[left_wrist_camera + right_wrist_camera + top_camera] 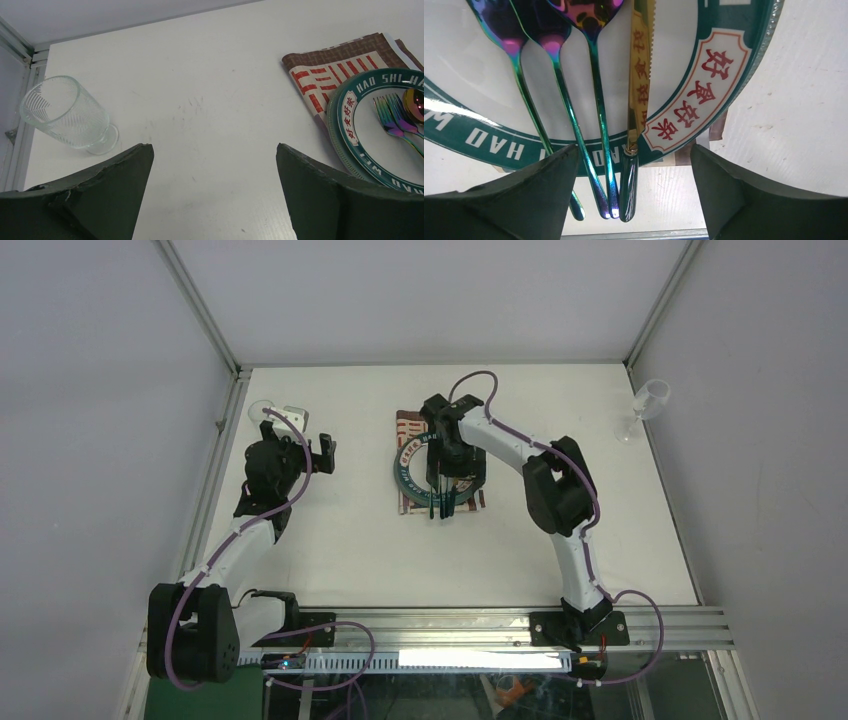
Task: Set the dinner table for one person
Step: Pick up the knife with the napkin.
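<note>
On the dinner table [340, 540], the wide white top that fills my overhead view from the arm bases out to the far rail, a striped placemat [408, 423] lies toward the middle of the far edge. A green-rimmed plate [405, 472] with lettering sits on the placemat, its near part stopping just short of the mat's near border.

Through the right wrist camera I see four pieces of cutlery lying side by side on the plate: three rainbow-tinted ones [596, 115] and a gold knife [640, 75] with a serrated blade and a dark handle. Their handles run off the plate's rim toward the near edge of the table. The left wrist view shows two of the tinted pieces are forks [392, 117] and one a spoon [415, 102].

My right gripper [634, 147] hangs over those handle ends, fingers [744, 195] spread to either side of the bundle and pinching nothing. The leftmost handle passes under the left finger; I cannot tell whether they touch.

My left gripper [213, 147] hovers over bare tabletop between the placemat and the left edge, its fingers [100, 195] spread wide with nothing between them.

A ribbed clear glass [65, 112] stands by the far left corner. A slim stemmed glass [648, 405] sits at the right edge near the far right corner, well apart from the plate.
</note>
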Robot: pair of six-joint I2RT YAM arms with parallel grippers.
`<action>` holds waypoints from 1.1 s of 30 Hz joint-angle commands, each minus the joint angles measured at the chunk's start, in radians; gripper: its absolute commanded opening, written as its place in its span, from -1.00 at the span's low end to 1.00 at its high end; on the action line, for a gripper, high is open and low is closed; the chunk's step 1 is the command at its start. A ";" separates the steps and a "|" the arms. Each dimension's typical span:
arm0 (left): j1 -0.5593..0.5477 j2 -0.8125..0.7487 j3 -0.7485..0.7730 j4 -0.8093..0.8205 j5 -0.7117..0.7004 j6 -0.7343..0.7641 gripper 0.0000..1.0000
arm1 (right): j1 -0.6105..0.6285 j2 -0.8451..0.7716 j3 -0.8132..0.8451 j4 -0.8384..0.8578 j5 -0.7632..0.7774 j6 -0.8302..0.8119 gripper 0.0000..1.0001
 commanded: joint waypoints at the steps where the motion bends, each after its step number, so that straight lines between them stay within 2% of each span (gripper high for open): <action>1: 0.000 -0.024 -0.003 0.045 0.035 0.011 0.98 | -0.002 -0.067 0.050 0.016 -0.001 0.013 0.70; 9: 0.000 -0.014 -0.001 0.046 0.030 0.012 0.98 | -0.006 -0.053 0.080 0.001 0.000 -0.006 0.44; 33: 0.000 0.002 0.005 0.041 0.041 0.012 0.98 | -0.024 -0.104 -0.019 0.043 -0.002 0.010 0.34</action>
